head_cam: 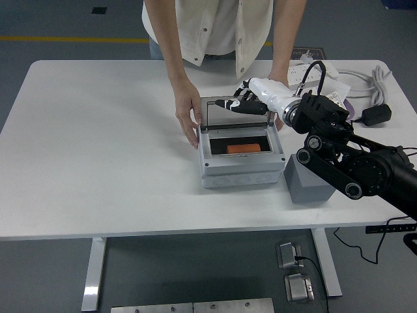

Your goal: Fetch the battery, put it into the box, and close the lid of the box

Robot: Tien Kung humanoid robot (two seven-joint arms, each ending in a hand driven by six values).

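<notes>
Worktop (pixel 98 163) centre carries the grey box (pixel 242 171), orange battery (pixel 244 149) lying inside. Behind it the lid (pixel 233 112) stands raised, the right robot hand (pixel 251 105) touching its top edge, fingers loosely extended, holding nothing. A person's hand (pixel 187 116) steadies the box's left side.

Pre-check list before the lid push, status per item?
1. Battery lying inside box: ok.
2. Lid open, standing upright at the back: ok, ready to swing down.
3. Right robot hand at the lid's top edge, holding nothing: ok; contact itself cannot tell.
4. Person's hand against the box's left side, near the lid's path: not ok.
5. Grey block beside the box, outside the lid swing: ok.
6. Left robot hand: not in view.
</notes>
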